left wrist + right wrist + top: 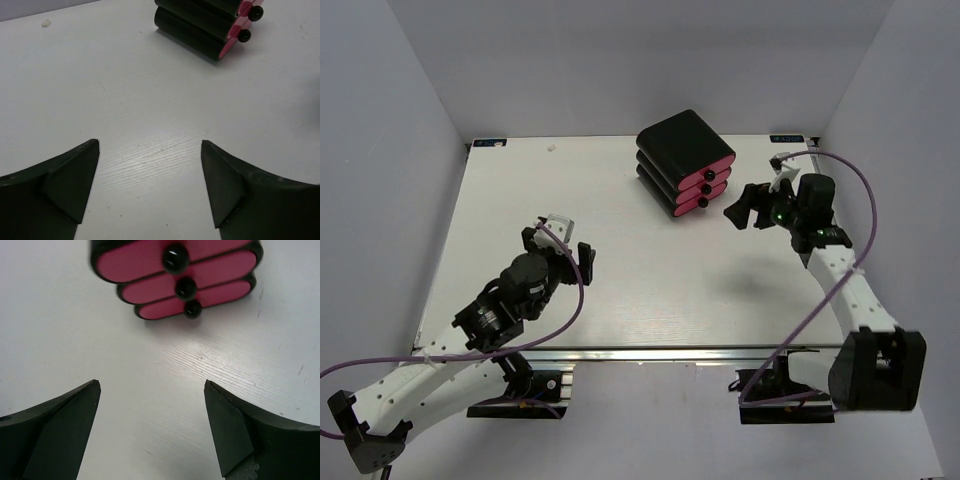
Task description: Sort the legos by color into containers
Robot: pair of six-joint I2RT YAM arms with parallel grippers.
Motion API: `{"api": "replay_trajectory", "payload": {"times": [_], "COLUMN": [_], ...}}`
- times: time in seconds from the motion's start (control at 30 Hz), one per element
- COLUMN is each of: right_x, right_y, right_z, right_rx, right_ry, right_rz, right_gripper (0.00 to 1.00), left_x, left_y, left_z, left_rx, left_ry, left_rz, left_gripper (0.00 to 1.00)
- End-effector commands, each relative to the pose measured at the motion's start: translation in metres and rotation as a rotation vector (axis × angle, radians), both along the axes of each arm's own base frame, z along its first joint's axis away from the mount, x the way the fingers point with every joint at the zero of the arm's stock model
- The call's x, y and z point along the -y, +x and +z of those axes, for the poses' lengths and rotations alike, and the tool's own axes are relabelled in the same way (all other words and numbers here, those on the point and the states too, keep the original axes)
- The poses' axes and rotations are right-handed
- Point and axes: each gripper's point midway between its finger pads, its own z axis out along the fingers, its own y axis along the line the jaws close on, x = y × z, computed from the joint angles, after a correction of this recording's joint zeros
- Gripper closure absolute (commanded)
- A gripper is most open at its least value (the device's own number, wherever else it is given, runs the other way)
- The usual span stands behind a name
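tabletop (620, 290): white.
containers (687, 160): stacked three high, far centre-right on it.
my left gripper (150, 145): spread wide, holding nothing, well apart from them.
my right gripper (152, 385): spread wide, empty, near their pink fronts.

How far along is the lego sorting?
Done, apparently: no loose bricks show on the table, and all three pink drawers are shut in the black cabinet. In hand: nothing; the left gripper and right gripper are both open and empty. Left: nothing visible, though the drawers' contents are hidden, so the colour sorting can't be checked.
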Motion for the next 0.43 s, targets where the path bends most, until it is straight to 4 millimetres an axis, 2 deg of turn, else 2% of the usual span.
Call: {"api": "replay_trajectory", "payload": {"times": [0.0, 0.03, 0.1, 0.13, 0.23, 0.4], "right_x": [-0.009, -0.006, -0.004, -0.004, 0.003, 0.016], "right_y": [-0.027, -0.039, -0.046, -0.060, -0.066, -0.067], "right_z": [0.021, 0.022, 0.026, 0.015, 0.033, 0.031], "right_rx": [0.115, 0.124, 0.169, 0.156, 0.263, 0.314], "right_ry": [-0.019, -0.003, 0.008, 0.031, 0.012, -0.037], "right_rz": [0.112, 0.083, 0.054, 0.045, 0.012, -0.028], "right_gripper": [0.11, 0.11, 0.11, 0.11, 0.11, 0.11], "left_x": [0.006, 0.007, 0.007, 0.008, 0.010, 0.009], "left_y": [-0.002, -0.002, -0.002, -0.002, -0.003, -0.003], "left_z": [0.000, -0.001, -0.003, -0.004, -0.006, -0.007], "left_rx": [0.004, 0.002, -0.003, -0.005, -0.009, -0.007], "left_ry": [-0.012, -0.012, -0.006, -0.004, 0.002, 0.006], "left_rz": [-0.037, -0.042, -0.043, -0.043, -0.053, -0.049], "left_gripper": [0.05, 0.03, 0.02, 0.02, 0.02, 0.02]}}
